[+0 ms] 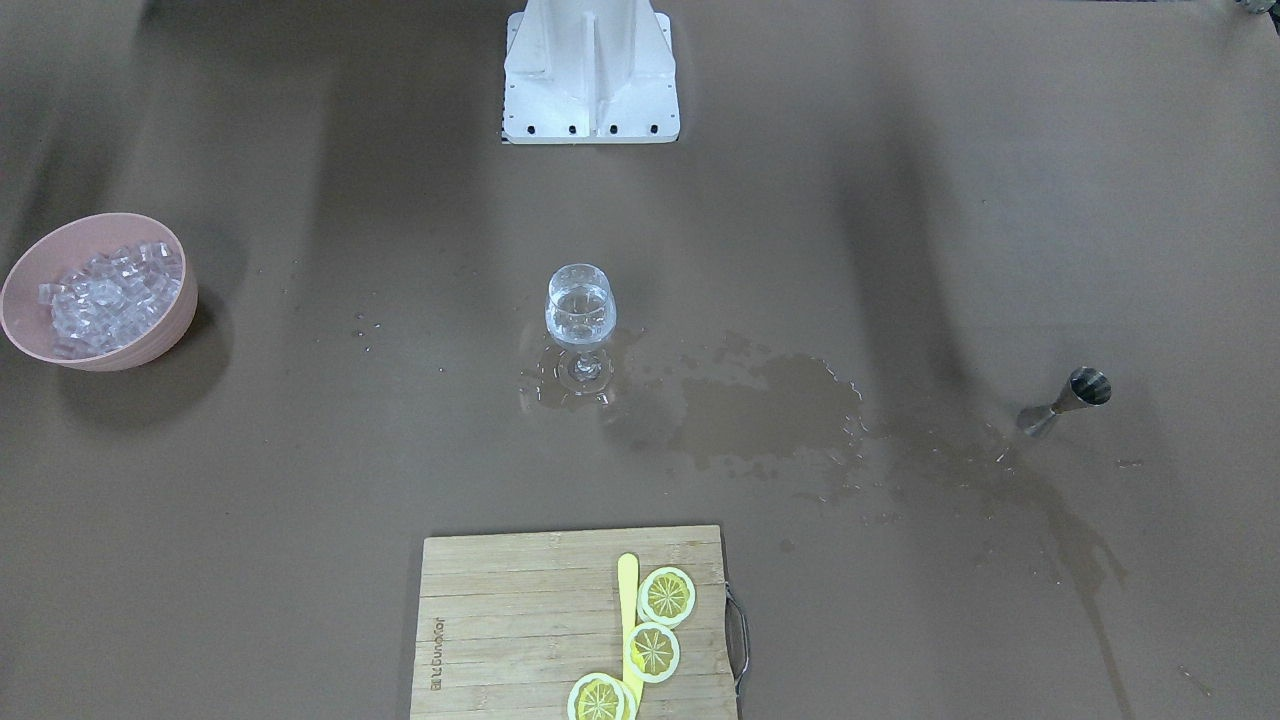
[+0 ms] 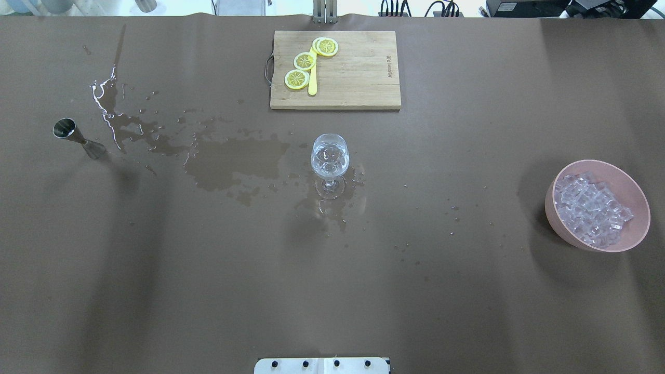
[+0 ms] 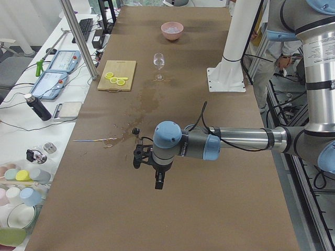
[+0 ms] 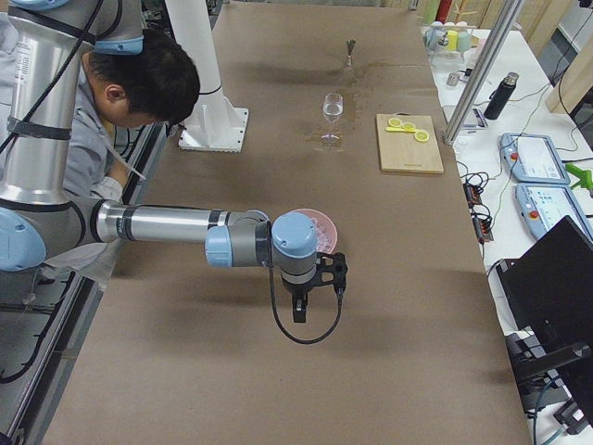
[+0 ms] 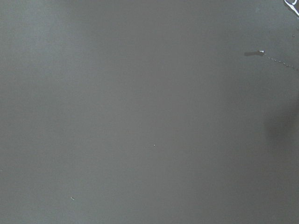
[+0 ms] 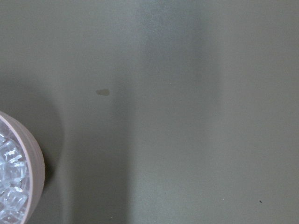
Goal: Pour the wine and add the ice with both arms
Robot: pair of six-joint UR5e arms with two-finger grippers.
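Only the side views show the arms (image 3: 241, 140). Nearest, the left gripper (image 3: 152, 166) hangs over bare table (image 2: 332, 291) at the robot's left end. The right gripper (image 4: 313, 283) hangs just beside the pink bowl (image 2: 638, 208) of ice (image 2: 589, 209), whose rim the right wrist camera catches. From these angles I cannot tell how wide either gripper stands. At mid-table the wine glass (image 2: 329, 156) stands upright, seemingly with a little clear wine (image 2: 328, 165) inside. Wet stains (image 2: 234, 163) spread from it toward the metal jigger (image 2: 78, 138). Farthest off, a cutting board (image 2: 358, 78) carries lemon slices (image 2: 296, 79).
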